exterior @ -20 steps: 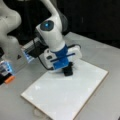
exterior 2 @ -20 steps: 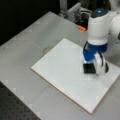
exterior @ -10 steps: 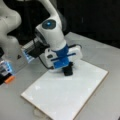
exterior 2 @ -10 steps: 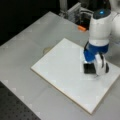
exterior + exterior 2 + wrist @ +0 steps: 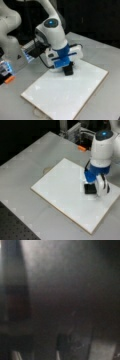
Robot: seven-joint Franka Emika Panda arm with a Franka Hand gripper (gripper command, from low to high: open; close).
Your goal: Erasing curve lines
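Gripper clamped on black eraser, pressed on whiteboard toward 3 o'clock (no curve lines discernible); could skid the unfixed board.

Both front views high, angled down, opposite sides, sharing whiteboard; wrist view close, dark.

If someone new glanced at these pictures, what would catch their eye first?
The white and blue gripper stands low over the white board, pressing a small black block onto it near the board's far edge in both front views. The board lies flat on the grey table; no curve lines can be made out. The wrist view is dark.
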